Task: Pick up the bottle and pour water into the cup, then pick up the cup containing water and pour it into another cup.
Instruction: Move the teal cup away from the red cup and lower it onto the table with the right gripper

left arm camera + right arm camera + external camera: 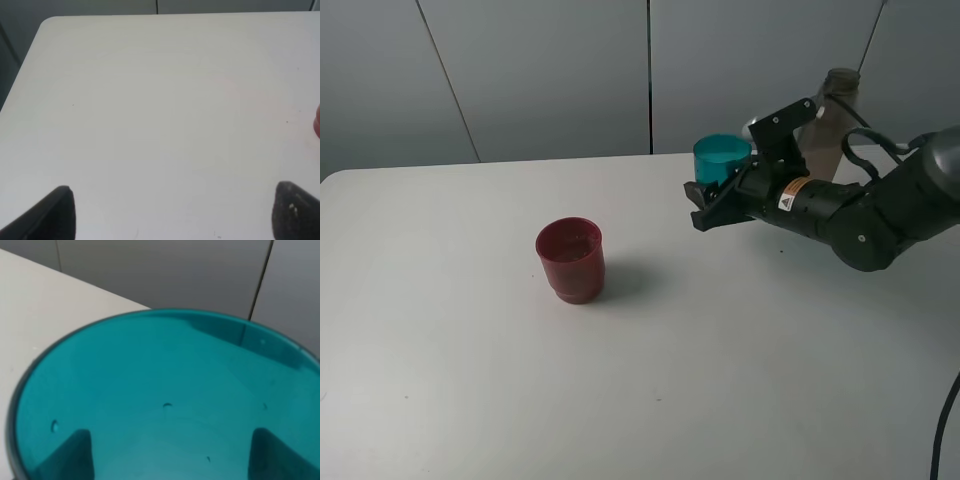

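**Ana:** Exterior high view first, please. What sits on the white table (470, 400)?

**Ben:** 1 dark red cup (571, 259) stands upright a little left of the middle, by itself, with nothing touching it. To the right, the black right arm reaches in toward the middle of the table. Its right gripper (710, 208) holds the teal cup (721, 159), fingers closed against the cup's lower part. The cup looks lifted off the table, its open mouth tipped slightly toward the camera.

**Ana:** And the bottle?

**Ben:** The smoky grey-brown bottle (830, 125) stands upright at the far right edge of the table, behind the right arm, which covers part of it. It is well apart from the red cup.

**Ana:** What does the right wrist view add?

**Ben:** It looks straight into the teal cup (165, 405), which fills nearly the whole picture. 2 dark finger shapes (70, 452) show through the translucent wall, 1 on each side, pressed to the outside. A few small droplets cling inside. I cannot tell how much water it holds.

**Ana:** The left side?

**Ben:** In the left wrist view, the left gripper (172, 212) hangs over bare table with its 2 fingertips (55, 215) spread wide, holding nothing. A sliver of the red cup (317, 122) shows at the picture's edge.
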Robot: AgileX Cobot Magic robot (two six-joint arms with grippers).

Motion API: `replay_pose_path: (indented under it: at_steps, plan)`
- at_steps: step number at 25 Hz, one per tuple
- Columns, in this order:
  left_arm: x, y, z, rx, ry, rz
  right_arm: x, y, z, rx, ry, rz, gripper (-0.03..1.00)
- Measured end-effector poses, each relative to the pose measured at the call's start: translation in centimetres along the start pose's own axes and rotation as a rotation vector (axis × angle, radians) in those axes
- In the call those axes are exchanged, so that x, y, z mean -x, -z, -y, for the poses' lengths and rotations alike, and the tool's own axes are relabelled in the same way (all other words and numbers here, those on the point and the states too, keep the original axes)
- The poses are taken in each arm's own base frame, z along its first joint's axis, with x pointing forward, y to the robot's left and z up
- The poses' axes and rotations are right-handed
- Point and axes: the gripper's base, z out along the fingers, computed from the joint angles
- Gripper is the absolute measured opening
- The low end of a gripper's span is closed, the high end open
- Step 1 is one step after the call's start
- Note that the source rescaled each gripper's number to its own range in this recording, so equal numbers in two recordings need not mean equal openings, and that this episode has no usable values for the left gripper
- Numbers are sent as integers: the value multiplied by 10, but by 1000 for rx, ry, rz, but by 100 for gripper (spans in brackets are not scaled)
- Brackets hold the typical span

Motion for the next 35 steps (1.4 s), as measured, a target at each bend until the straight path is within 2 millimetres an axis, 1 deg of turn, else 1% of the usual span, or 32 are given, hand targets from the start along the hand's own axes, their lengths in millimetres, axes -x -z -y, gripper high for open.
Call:
replay_pose_path:
  at_steps: [5,8,12,21,31,32,33,35]
  plan:
    - [0,0,0,0,2,0,-23,-14,5,-17,25,47,6]
    - [0,0,0,0,2,0,-29,-25,7,-24,18,56,6]
    - [0,0,0,0,2,0,-34,-33,10,-49,2,58,6]
    - [0,0,0,0,2,0,-48,-36,11,-69,-66,24,6]
    - [0,0,0,0,2,0,-48,-36,11,-69,-78,24,6]
    - [0,0,0,0,2,0,-48,-36,11,-69,-78,24,12]
    - [0,0,0,0,2,0,-48,-36,11,-69,-78,24,22]
    - [0,0,0,0,2,0,-48,-36,11,-65,-75,24,53]
